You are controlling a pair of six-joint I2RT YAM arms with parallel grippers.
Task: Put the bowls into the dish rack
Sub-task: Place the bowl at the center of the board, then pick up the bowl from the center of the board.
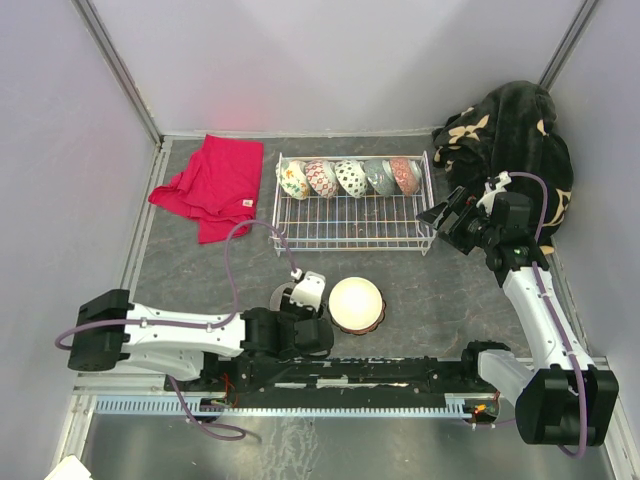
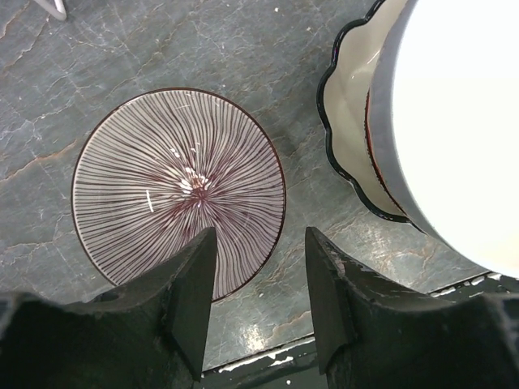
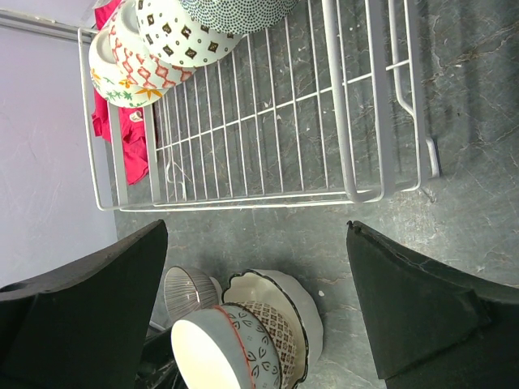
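Note:
The white wire dish rack [image 1: 350,222] stands at the back middle, with several patterned bowls [image 1: 348,177] on edge along its far side. A stack of bowls [image 1: 356,303] with a grey one on top sits in front of it. A striped bowl [image 2: 178,190] stands upright left of the stack [image 2: 454,121]. My left gripper [image 2: 259,267] is open and empty just above the striped bowl's near rim; one finger is over the bowl, the other over the table. My right gripper [image 3: 256,231] is open and empty, by the rack's [image 3: 268,138] right end, above the table.
A red cloth [image 1: 210,185] lies left of the rack. A dark patterned blanket [image 1: 515,135] is heaped in the back right corner, behind my right arm. Grey walls close in the table on three sides. A rail [image 1: 330,378] runs along the near edge.

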